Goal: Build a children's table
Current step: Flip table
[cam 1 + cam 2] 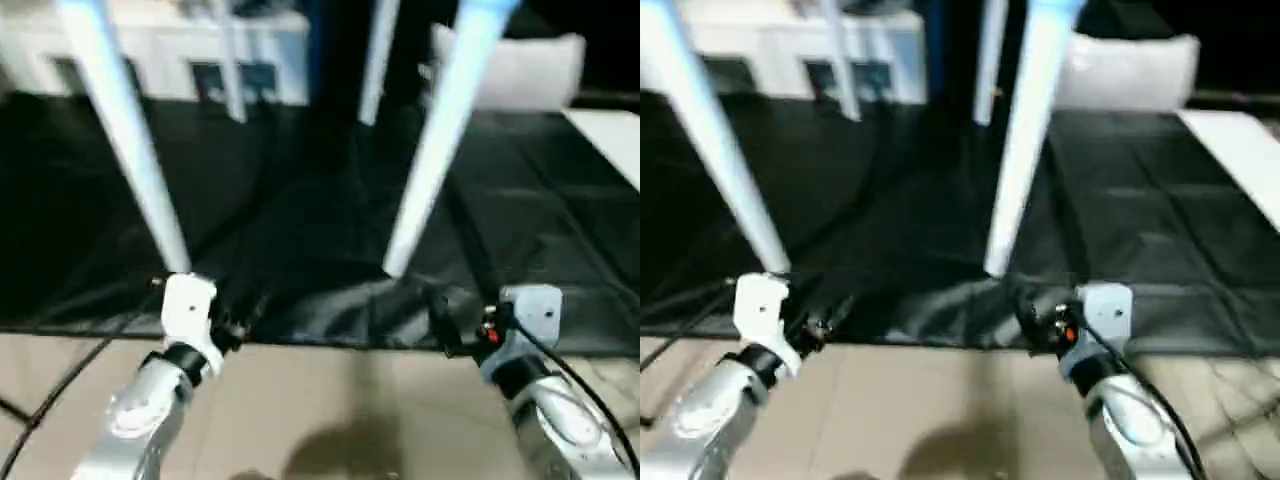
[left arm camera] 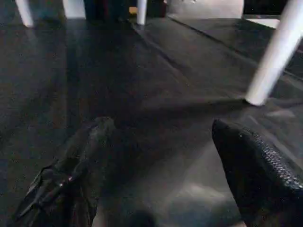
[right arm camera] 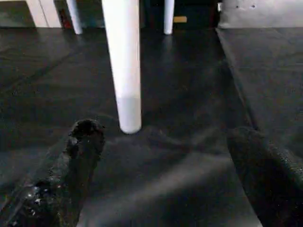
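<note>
**Standing table on bench, both claws spread and empty**

Standing on the black-covered bench (image 1: 560,200), the children's table shows four white legs rising out of the top of the head views, feet planted on the black cover. The near-left leg (image 1: 130,140) comes down just beyond the left claw's white wrist block. The near-right leg (image 1: 435,140) lands on the cover between the two arms, nearer the right one. Two far legs (image 1: 375,60) stand further back on the bench, behind the near pair.

Left claw (image 2: 165,161): fingers (image 2: 255,175) spread wide, nothing between them, hovering over the black cover near the bench's front edge. The near-right leg's foot lies well beyond it, off to one side.

Right claw (image 3: 170,165): fingers (image 3: 80,156) spread wide, nothing pinched. The near-right leg's foot (image 3: 129,118) stands just beyond one fingertip, apart from it.

Both silver forearms reach in from the bench's front edge, over a tan floor (image 1: 330,400). White furniture (image 1: 150,50) stands behind the bench.
</note>
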Robot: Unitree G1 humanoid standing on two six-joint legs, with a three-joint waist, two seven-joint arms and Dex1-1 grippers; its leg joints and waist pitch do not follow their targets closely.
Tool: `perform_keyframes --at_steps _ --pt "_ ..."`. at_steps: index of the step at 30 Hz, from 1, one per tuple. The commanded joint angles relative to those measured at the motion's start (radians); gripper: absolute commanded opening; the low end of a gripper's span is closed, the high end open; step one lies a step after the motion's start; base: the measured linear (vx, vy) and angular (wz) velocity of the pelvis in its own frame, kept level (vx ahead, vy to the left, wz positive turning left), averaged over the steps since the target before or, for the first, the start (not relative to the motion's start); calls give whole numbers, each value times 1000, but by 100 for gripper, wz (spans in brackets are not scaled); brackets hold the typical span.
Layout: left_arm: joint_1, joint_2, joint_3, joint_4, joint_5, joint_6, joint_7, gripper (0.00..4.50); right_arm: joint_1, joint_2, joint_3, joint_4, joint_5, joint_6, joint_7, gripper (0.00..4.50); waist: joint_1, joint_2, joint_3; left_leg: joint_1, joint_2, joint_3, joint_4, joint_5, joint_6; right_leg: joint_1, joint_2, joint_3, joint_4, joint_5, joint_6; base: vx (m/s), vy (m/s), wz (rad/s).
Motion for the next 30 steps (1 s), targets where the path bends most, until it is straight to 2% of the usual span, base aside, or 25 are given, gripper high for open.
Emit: perform_keyframes --at_steps 1,2,3,4,5,6,7,8,9,10,11,12,13,17,19,20,21,22,23,24,25,26,28,29,30 --pt "9 11 29 6 3 4 2 371 -16 11 22 23 -7 -7 -13 450 11 -3 -41 41 28 -3 -23 -192 168 30 -124 22 -151 -269 -238 -148 6 1" --pt "10 7 34 15 1 -6 7 371 -29 12 35 44 -19 -12 -13 450 -9 8 -2 98 40 -12 -2 -492 33 -6 -126 -12 -194 -743 -108 -189 26 -12" --pt "3 6 34 20 3 -2 16 371 -42 11 49 54 -31 -6 -7 450 -37 17 28 125 46 -27 -11 -679 -38 -33 -92 -85 -224 -906 1 -189 26 -12" --pt "-1 5 32 21 6 0 21 371 -45 9 51 54 -32 -2 -3 450 -41 46 28 -29 122 -76 -223 -955 -97 125 -23 -106 31 -634 59 -148 75 -25" --pt "-10 -3 31 21 4 0 27 371 -48 9 46 52 -25 4 2 450 8 44 13 -60 108 -56 -236 -941 -120 163 -6 -73 125 -376 11 -87 43 4" --pt "-18 -7 34 24 0 12 32 371 -49 10 45 51 -24 6 0 450 28 34 2 -8 129 -11 -246 -728 -34 96 -2 -17 142 -196 -13 -87 43 4" --pt "-23 -5 42 29 -6 20 31 371 -49 16 50 47 -28 7 -6 450 37 22 -9 8 131 -12 -228 -625 -67 84 -33 21 108 -259 -17 -77 -94 21" --pt "-25 0 46 34 -9 20 26 371 -49 21 55 45 -30 8 -9 450 36 -25 -12 40 38 21 -57 -437 -129 6 -153 76 -89 -551 -67 -122 -98 -3" --pt "-24 0 43 41 -3 19 23 371 -49 18 57 47 -31 6 -6 450 47 -31 -11 80 12 9 117 -264 -97 -42 -235 88 -172 -707 -100 -122 -98 -3" --pt "-17 1 35 51 -2 13 9 371 -48 13 56 51 -27 0 2 450 51 -61 -8 -14 -18 -22 144 -65 -31 43 -207 98 -164 -734 -71 -109 -15 -25" --pt "-16 1 34 52 -1 12 7 371 -48 12 56 52 -26 -1 3 450 70 -36 -11 -3 7 -25 109 -64 -40 64 -214 85 -152 -740 -82 -76 21 -14" --pt "-10 3 36 59 -3 8 0 371 -47 13 55 54 -18 -1 8 450 52 -21 12 101 44 -35 30 -366 -46 38 -155 36 -140 -851 -72 -76 21 -14" --pt "-4 9 37 70 -1 2 -4 371 -46 13 57 56 -12 3 16 450 49 -26 4 128 53 -28 -25 -469 -58 8 -84 17 -126 -832 -52 -184 21 14" --pt "43 30 26 96 -14 16 -42 400 -27 -28 67 79 51 6 136 450 11 5 6 77 136 -82 -191 -833 -85 144 -73 13 -9 -321 -4 -144 17 4" --pt "87 65 2 120 16 54 -67 417 -14 -66 83 129 65 13 206 450 41 -18 37 48 119 -31 -252 -880 -124 157 -69 40 10 -455 8 -105 0 1" --pt "91 68 1 125 18 59 -67 426 -13 -68 84 135 73 16 216 450 50 -45 41 110 76 0 -171 -748 -138 79 -94 53 -110 -855 40 -29 -50 11" --pt "90 72 0 172 49 72 -39 426 -16 -83 92 178 77 29 247 450 27 -67 58 222 24 11 11 -583 -135 -37 -139 19 -273 -1141 62 -29 -50 11" --pt "86 70 1 193 55 70 -33 432 -20 -85 94 199 71 21 251 450 -12 -66 52 233 -33 -26 140 -183 -70 -31 -211 -9 -326 -1221 40 0 0 0" --pt "71 62 4 254 64 64 -21 446 -34 -83 97 257 60 12 259 450 -32 -39 55 241 15 -44 115 -327 -72 36 -221 -121 -320 -1052 92 -34 140 -39" --pt "68 60 5 268 66 63 -19 446 -38 -81 97 270 59 10 261 450 -37 41 38 120 96 -80 -118 -870 -119 212 -112 -163 -39 -466 68 -34 140 -39" --pt "53 50 9 318 62 58 -19 446 -52 -77 99 321 51 5 264 450 -12 12 64 36 117 -88 -229 -1153 -98 216 -53 -93 72 -207 39 -20 176 -24" --pt "34 38 18 369 44 56 -31 446 -72 -75 109 387 27 -9 260 450 27 38 50 54 112 -83 -244 -1208 -50 179 -40 -59 109 -23 34 0 0 0" --pt "-28 12 55 501 -3 54 -49 446 -143 -38 98 595 14 -34 245 450 -10 -10 4 148 68 -99 -152 -861 -49 133 -108 36 -4 -273 19 6 -38 1" --pt "-36 10 59 516 -8 59 -50 446 -154 -34 97 626 8 -39 237 450 -19 -37 6 80 56 -114 -125 -517 -98 166 -172 72 -71 -399 -18 -46 -24 -42" --pt "-66 25 43 601 18 76 -45 446 -207 -19 100 784 -28 -80 200 450 -4 -29 -2 68 57 -101 -103 -247 -103 165 -178 70 -94 -371 -39 -46 -24 -42"
